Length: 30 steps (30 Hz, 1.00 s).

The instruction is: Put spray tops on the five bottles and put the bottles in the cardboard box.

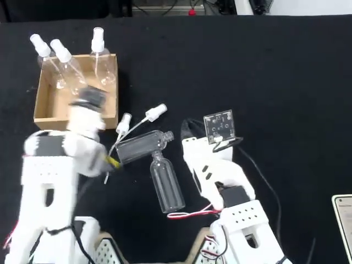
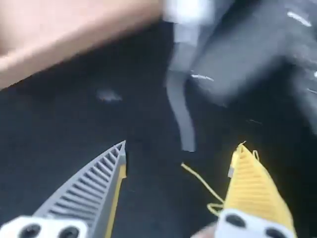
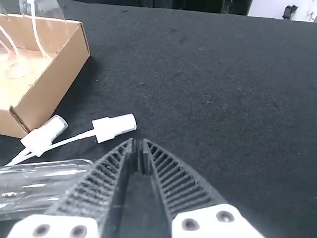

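Currently both arms sit low over the black, felt-like table (image 1: pixel 286 71), beside the uncapped bottles.
Fingers of the left end effector (image 2: pixel 182 145), one ribbed grey and one ribbed yellow, stand apart and hold nothing, just short of a white spray top (image 2: pixel 179 99) and its thin tube. On the right end effector (image 3: pixel 138 145) the black ribbed fingers are pressed together, empty. Two clear cylindrical bottles (image 1: pixel 140 146) (image 1: pixel 166 184) lie close together at an angle. A second spray top (image 1: pixel 155 113) lies near the cardboard box (image 1: pixel 47 107), where three capped bottles (image 1: pixel 69 69) stand.

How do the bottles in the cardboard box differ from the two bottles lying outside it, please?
Boxed bottles stand upright; outside bottles lie flat on the table. Boxed bottles wear spray tops; outside bottles have bare necks, with loose spray tops nearby. All are clear.
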Motion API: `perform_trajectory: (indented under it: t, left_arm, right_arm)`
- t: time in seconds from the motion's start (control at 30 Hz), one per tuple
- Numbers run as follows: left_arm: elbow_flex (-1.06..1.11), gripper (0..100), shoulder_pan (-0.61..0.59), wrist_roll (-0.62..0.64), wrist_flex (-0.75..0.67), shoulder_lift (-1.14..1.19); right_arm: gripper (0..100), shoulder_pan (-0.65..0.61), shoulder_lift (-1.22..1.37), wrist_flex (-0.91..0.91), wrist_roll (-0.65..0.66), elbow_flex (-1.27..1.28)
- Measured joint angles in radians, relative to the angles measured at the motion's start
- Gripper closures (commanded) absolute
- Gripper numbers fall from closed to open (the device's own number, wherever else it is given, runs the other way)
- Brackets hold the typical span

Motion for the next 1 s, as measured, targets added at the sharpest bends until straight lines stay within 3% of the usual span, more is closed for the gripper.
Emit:
perform_trajectory:
  t: [0.17, 0.3, 0.5, 0.57, 1.0]
  left_arm:
    - [0.0, 68, 0.321, 0.091, 0.028, 0.0]
    - [0.003, 68, 0.471, 0.239, -0.051, 0.0]
    - [0.086, 68, 0.563, 0.64, -0.216, 0.0]
    - [0.103, 68, 0.586, 0.723, -0.238, 0.0]
    - [0.226, 68, 0.62, 0.767, -0.315, 0.0]
  right_arm:
    - [98.7, 0.002, 0.0, 0.0, 0.0, 0.0]
    - [98.7, 0.002, 0.0, 0.0, 0.0, 0.0]
    - [98.7, 0.002, 0.0, 0.0, 0.0, 0.0]
    - [98.7, 0.002, 0.0, 0.0, 0.0, 0.0]
    - [98.7, 0.002, 0.0, 0.0, 0.0, 0.0]
